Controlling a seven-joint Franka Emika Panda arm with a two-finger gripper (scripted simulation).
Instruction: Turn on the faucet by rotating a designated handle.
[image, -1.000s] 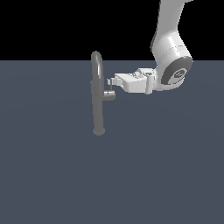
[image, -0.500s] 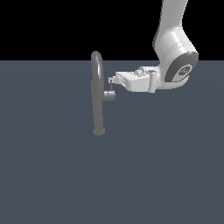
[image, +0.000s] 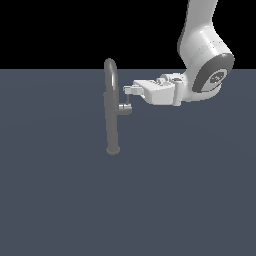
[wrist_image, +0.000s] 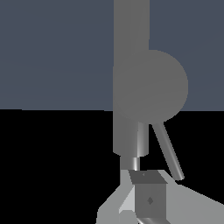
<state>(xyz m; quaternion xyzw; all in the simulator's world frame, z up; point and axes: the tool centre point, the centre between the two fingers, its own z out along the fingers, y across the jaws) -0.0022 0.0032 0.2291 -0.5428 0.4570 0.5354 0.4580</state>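
Jaws (image: 127, 90) just above the handle (image: 125, 108) (faucet (image: 111, 110) upright)

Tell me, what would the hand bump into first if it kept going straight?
Probably the faucet. The hand points toward the exterior view's left, at the column just above the handle. Depth is unclear, so it might clip the handle's thin rod first or slide past.

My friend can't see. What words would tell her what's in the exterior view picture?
A white robot arm reaches in from the exterior view's right, its pincer right by the thin rod of the handle on a tall grey faucet. The faucet stands upright on a plain dark blue-grey floor, with black behind.
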